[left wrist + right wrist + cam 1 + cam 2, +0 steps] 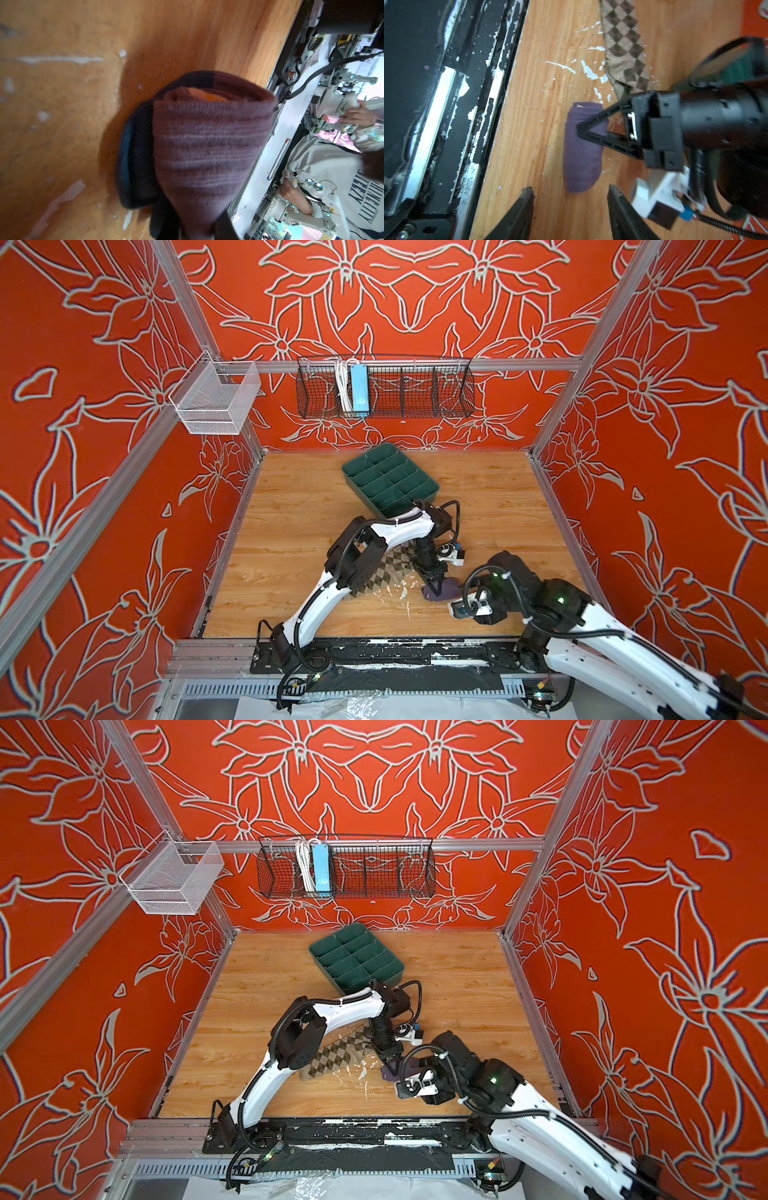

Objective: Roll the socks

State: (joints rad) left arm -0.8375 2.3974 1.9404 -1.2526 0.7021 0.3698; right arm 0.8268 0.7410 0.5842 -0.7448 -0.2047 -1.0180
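Note:
The purple sock [581, 158] lies rolled into a short bundle on the wooden table near its front edge. It shows in both top views [444, 594] [390, 1076]. My left gripper [434, 583] [580, 129] comes down from behind and is shut on one end of the roll. Up close, the roll [207, 145] fills the left wrist view, with orange cuff [209, 96] inside and blue toe [124, 155] outside. My right gripper [571, 192] is open just short of the roll's other end, touching nothing. The beige argyle sock [386, 568] [623, 41] lies flat under my left arm.
A green divided tray [390, 481] sits behind my left arm. On the back wall hangs a black wire basket [384, 389], and a white mesh basket [216, 400] on the left frame. The black front rail [446, 104] runs close beside the roll.

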